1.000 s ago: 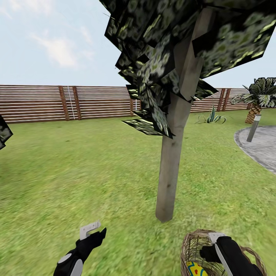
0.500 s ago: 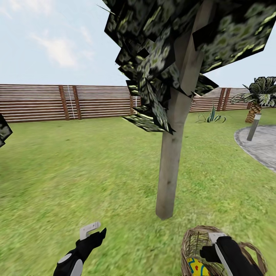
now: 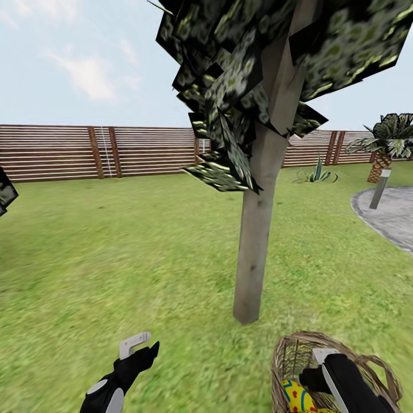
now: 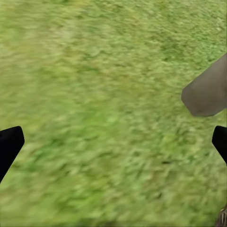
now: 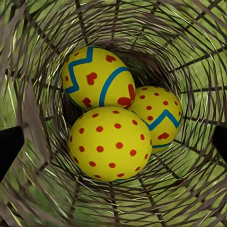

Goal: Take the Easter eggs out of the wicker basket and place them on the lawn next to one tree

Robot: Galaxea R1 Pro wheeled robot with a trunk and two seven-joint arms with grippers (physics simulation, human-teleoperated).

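right wrist view looks straight down into the wicker basket (image 5: 33, 118), where the three easter eggs (image 5: 111, 142) lie packed together at the bottom: a red-dotted one on top and nearest the camera, a blue-banded one with red hearts (image 5: 97, 78) behind it, and a zigzag one (image 5: 161, 116) wedged to the side. the right end effector (image 5: 113, 142) has its dark fingertips (image 5: 9, 144) wide apart at the picture's edges, holding nothing, with the dotted egg directly between and below them, so a plain descent looks like the next move. the eggs read as nearly round, so no axis to line up. the woven wall closes in all round, leaving little room beside the fingers.

head view puts the basket on the lawn (image 3: 115, 246) near the foot of the tree (image 3: 255, 252), under the right arm. the left end effector (image 3: 140, 344) hangs over bare grass, fingers apart and empty, farther from the eggs. open grass around the trunk gives plenty of room for setting eggs down.
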